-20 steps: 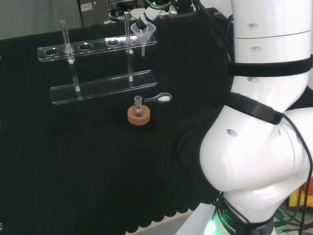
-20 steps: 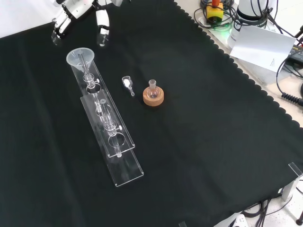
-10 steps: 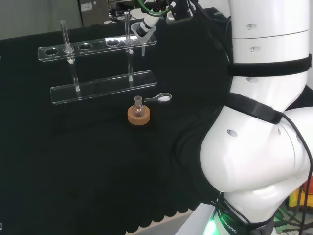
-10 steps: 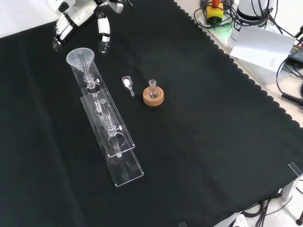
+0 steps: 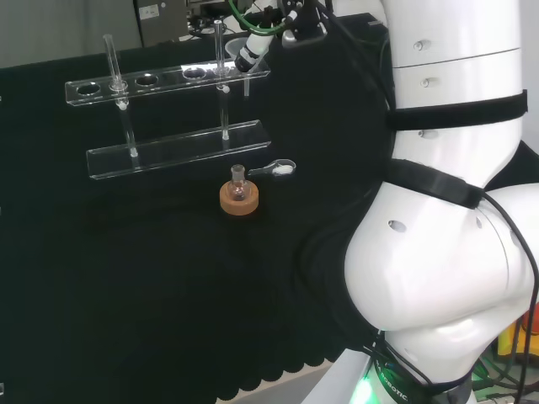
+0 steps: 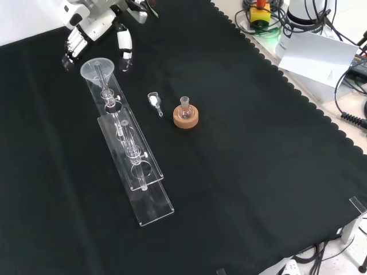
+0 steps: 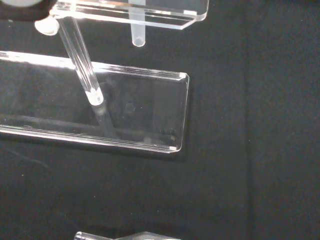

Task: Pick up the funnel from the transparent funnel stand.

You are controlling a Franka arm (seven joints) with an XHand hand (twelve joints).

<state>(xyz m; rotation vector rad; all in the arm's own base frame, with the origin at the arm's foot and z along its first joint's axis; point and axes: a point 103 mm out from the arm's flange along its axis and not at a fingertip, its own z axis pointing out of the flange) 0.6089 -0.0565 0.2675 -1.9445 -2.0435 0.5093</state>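
Funnel stand [image 6: 129, 152]: we see a clear two-tier rack on the black worktop [image 6: 241, 189]; we take it as our landmark.
Funnel [image 6: 97, 70]: we find it seated in the end hole of the stand's upper tier, at the end nearest the hand; in the wrist view its stem [image 7: 137, 30] hangs below that tier, above the base plate.
Hand [image 6: 94, 26]: in the front view it sits just beyond the funnel end of the stand, above the funnel's rim.
Fingers [image 6: 124, 48]: we see them spread apart, reaching down on either side of the funnel's rim; we cannot tell whether they touch it.
Flask [image 6: 184, 109]: it stands on a cork ring [image 6: 186, 119] beside the stand.
Spoon [image 6: 153, 101]: it lies between the stand and the cork ring.
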